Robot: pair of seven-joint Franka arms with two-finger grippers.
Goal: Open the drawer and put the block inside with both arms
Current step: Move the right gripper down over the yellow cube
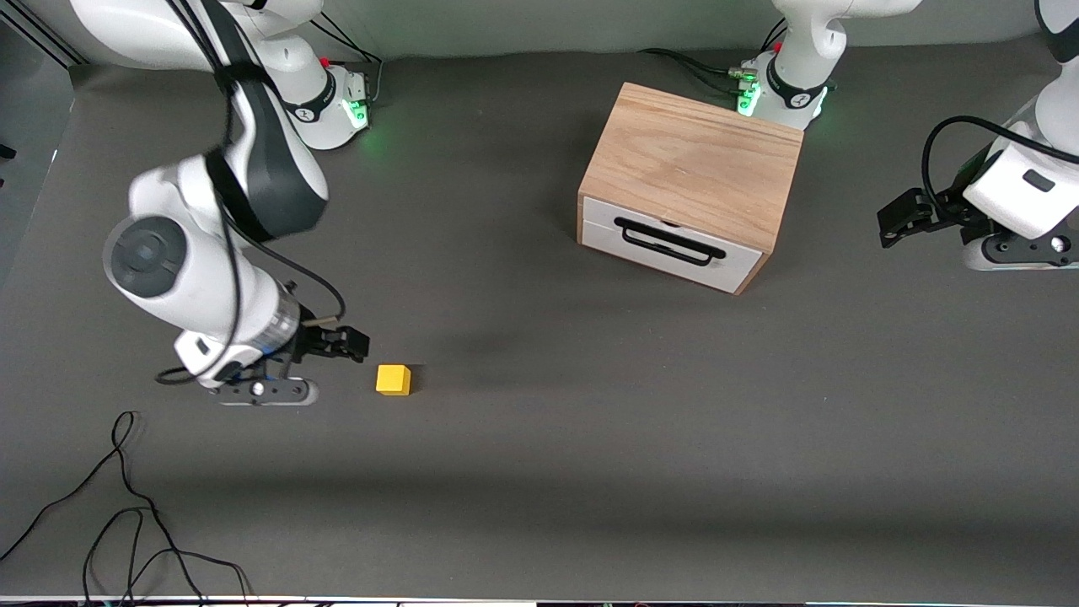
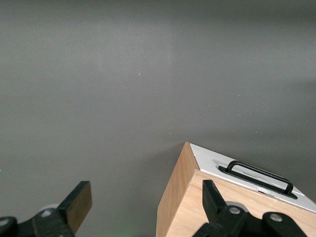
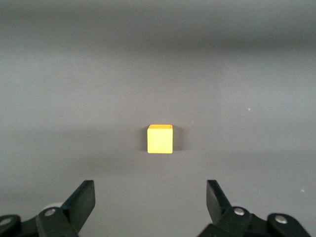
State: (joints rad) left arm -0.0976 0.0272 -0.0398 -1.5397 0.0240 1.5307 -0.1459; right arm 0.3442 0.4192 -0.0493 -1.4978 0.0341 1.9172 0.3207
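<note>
The yellow block sits on the grey table, nearer to the front camera than the cabinet. It also shows in the right wrist view, ahead of the open fingers. My right gripper is open and empty, raised well above the table on the right arm's side. The drawer is shut, its white front and black bar handle facing the front camera; the handle also shows in the left wrist view. My left gripper is open and empty, beside the oak cabinet toward the left arm's end.
A loose black cable lies on the table near the front edge at the right arm's end. The arm bases stand along the edge farthest from the front camera.
</note>
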